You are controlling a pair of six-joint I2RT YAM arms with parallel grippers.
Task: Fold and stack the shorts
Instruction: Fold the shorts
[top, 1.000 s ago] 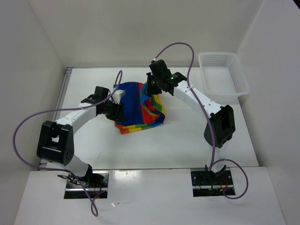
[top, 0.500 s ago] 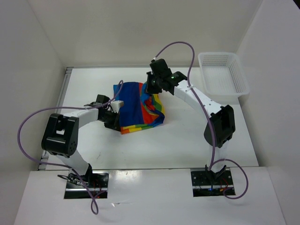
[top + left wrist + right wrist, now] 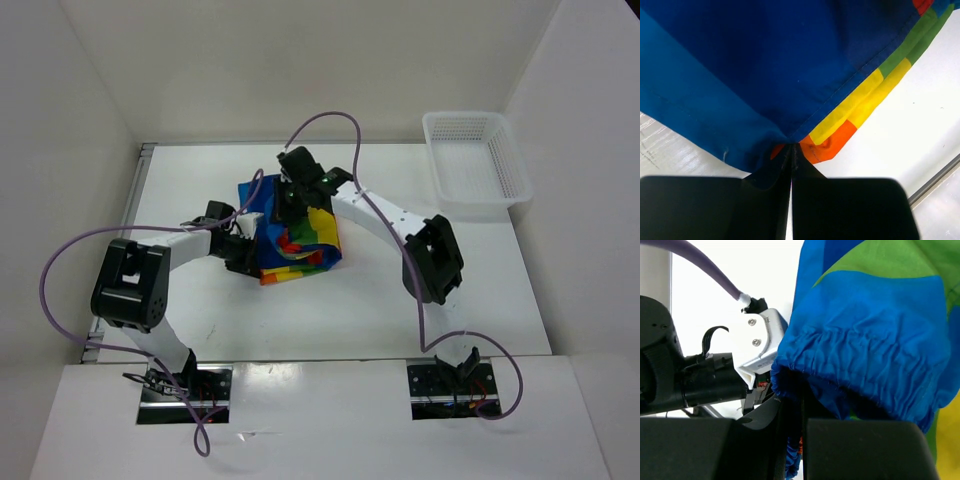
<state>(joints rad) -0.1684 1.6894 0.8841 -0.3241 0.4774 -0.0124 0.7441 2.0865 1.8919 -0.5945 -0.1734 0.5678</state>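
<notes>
So this is mid-fold, as far as I can judge. The shorts point(image 3: 300, 240) sit in a bunched pile around the middle of the table point(image 3: 400, 300), a bit left of centre, with the blue side up on the left and the rainbow stripes showing on the right and near edge.

The left tool point(image 3: 791, 150) is down low at the left side of the pile. Its fingers are pressed together on a hem corner point(image 3: 827, 145), where the blue meets the orange and yellow, so it's basically pinning that corner. The right tool point(image 3: 790, 405) is up over the far side of the pile and has the gathered blue waistband point(image 3: 865, 355) nipped between its fingers. From its wrist view the cloth hangs off it in a loose roll and the left arm is just beside it. So both tools are pinching cloth, neither is spread.

My read: the right arm is carrying the waistband across to lay it over the pinned side, so this is a fold in progress, not the stacking bit.

Next move, I'd guess: lower the waistband flat so it lines up with the hem, then let go without dragging it back. The fabric looks floppy and is already rumpled, so it probably needs a smoothing pass. The basket point(image 3: 475, 165) sits well apart at the far right.
</notes>
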